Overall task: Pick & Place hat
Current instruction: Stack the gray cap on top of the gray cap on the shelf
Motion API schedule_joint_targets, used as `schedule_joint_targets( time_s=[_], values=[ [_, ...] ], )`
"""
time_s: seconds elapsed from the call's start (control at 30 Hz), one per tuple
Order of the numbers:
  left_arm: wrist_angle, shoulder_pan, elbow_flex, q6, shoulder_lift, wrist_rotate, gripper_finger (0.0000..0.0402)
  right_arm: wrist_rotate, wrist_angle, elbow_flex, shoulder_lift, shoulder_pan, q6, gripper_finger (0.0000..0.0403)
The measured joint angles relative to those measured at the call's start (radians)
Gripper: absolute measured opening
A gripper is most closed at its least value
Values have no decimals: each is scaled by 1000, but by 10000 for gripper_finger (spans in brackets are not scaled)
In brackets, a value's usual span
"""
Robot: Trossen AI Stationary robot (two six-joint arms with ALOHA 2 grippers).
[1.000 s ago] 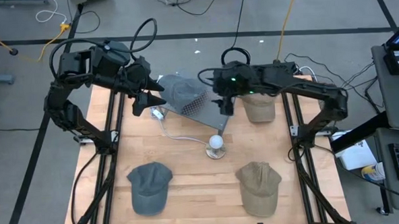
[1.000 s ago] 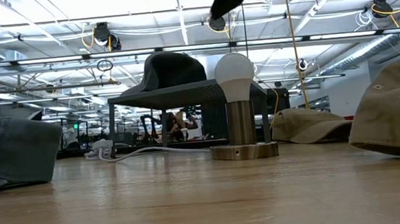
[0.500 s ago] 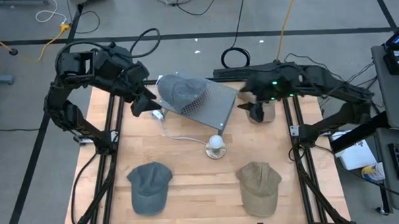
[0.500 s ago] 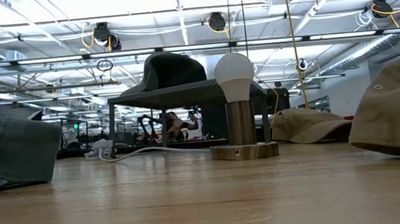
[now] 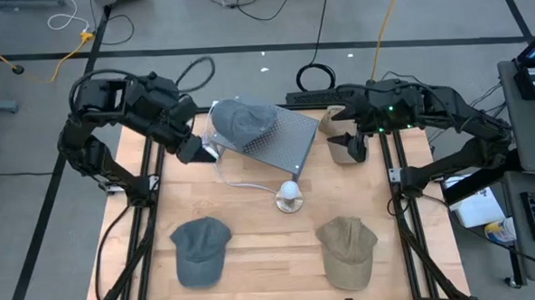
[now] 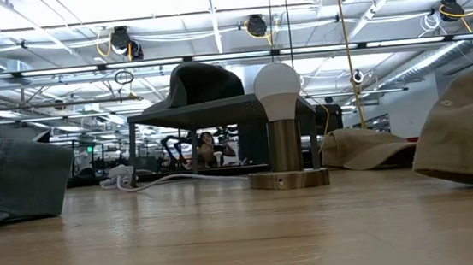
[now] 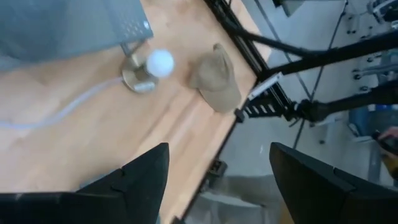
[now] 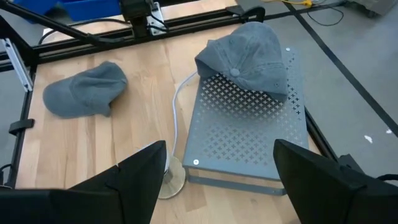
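Observation:
A grey-blue hat (image 5: 244, 122) lies crown up on the far-left corner of a perforated metal stand (image 5: 281, 142); the right wrist view shows this hat (image 8: 249, 53) too. A second grey-blue hat (image 5: 200, 248) and a tan hat (image 5: 348, 248) rest on the near part of the table. Another tan hat (image 5: 347, 139) lies at the far right. My left gripper (image 5: 193, 149) is open, just left of the stand. My right gripper (image 5: 349, 146) is open above the far tan hat.
A small lamp with a white bulb (image 5: 289, 195) stands in front of the stand, and its white cord (image 5: 237, 180) runs off to the left under the stand. Bare wood (image 5: 263, 259) lies between the two near hats. Black frame rails (image 5: 148, 200) border the table's sides.
My right gripper has swung away from the stand toward the table's right edge and now hangs over the far tan hat. My left gripper has drawn back a little from the stand toward the near edge. The grey-blue hat has stayed on the stand.

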Motion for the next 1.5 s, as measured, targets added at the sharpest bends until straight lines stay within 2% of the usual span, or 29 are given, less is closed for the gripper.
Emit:
schedule_joint_targets(
  time_s=[0.27,0.6,0.9,1.07,1.3,1.5],
  values=[
    [0,-151,-117,-270,6,-51,256,0,-4,0,10,0,-12,293],
    [0,-316,-343,-574,8,-58,263,0,14,0,10,1,-35,293],
    [15,-442,-597,-763,8,-143,248,0,40,0,10,1,-35,293],
    [132,-495,-756,-832,8,-160,248,0,39,0,10,1,-35,293],
    [298,-558,-953,-995,8,-176,266,0,39,0,10,1,-35,293],
    [406,-616,-1081,-1131,8,-177,279,1,38,0,12,1,-35,293]
  ],
)
